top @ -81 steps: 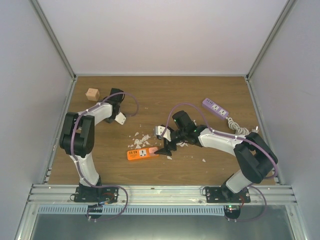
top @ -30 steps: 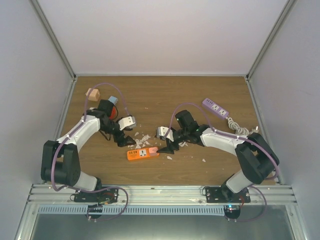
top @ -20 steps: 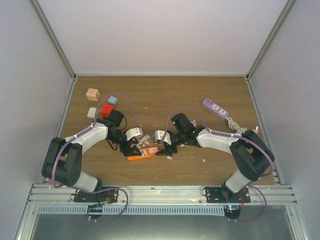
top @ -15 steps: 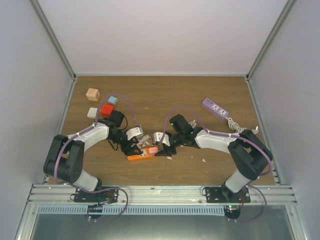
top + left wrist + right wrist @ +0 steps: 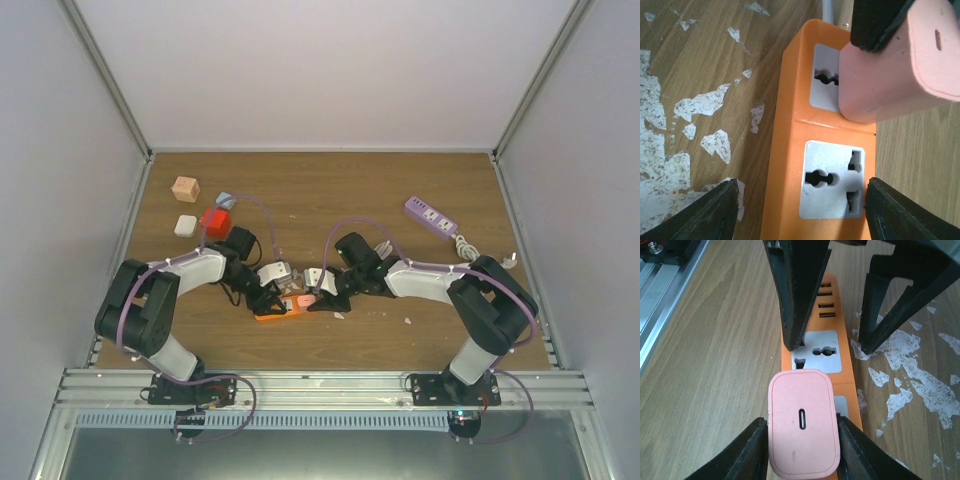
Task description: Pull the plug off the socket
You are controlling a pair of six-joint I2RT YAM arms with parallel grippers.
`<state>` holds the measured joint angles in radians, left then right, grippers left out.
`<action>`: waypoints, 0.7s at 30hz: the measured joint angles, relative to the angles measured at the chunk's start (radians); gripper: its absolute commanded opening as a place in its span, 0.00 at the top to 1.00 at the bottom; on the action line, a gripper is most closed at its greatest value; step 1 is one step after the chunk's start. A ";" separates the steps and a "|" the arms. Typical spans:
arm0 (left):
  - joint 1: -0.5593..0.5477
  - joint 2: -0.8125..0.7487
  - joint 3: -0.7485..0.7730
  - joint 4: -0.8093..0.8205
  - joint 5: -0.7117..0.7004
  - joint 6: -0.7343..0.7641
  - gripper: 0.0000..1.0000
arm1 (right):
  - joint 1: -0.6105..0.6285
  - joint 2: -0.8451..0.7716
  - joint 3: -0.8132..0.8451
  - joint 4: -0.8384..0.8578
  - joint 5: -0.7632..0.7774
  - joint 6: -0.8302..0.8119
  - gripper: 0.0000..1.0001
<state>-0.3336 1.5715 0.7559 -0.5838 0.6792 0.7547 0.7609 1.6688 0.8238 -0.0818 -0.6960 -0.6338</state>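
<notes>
Seated at the right end of the socket (image 5: pixel 790 100), which lies left-to-right on the counter (image 5: pixel 330 190), the plug (image 5: pixel 804 422) is apparently pinched by the right pincer (image 5: pixel 802 450); the left pincer (image 5: pixel 800 212) straddles the socket's left part, spread.

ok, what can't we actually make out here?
- Pink plug prongs: buried in the orange strip, both wrist views; seating depth unknown.
- Right gripper: fingers flank the plug; squeeze unclear in its wrist view, bottom edge cuts them.
- Left gripper: open astride the strip; finger bases cut off.
- Top view: grippers cover strip and plug; too small.
</notes>
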 measured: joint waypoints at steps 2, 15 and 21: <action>-0.002 0.008 0.000 0.003 0.008 -0.003 0.34 | 0.001 0.000 0.002 0.000 -0.001 0.000 0.73; -0.080 0.016 -0.012 0.065 0.006 -0.026 0.43 | 0.001 -0.010 0.009 -0.016 -0.004 0.003 0.94; -0.095 0.014 -0.013 0.074 -0.007 -0.034 0.45 | 0.001 -0.050 0.009 -0.022 -0.025 0.002 0.96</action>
<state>-0.4290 1.5852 0.7429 -0.5098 0.6724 0.7208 0.7620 1.6184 0.8326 -0.1036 -0.7208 -0.6315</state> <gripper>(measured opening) 0.560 0.276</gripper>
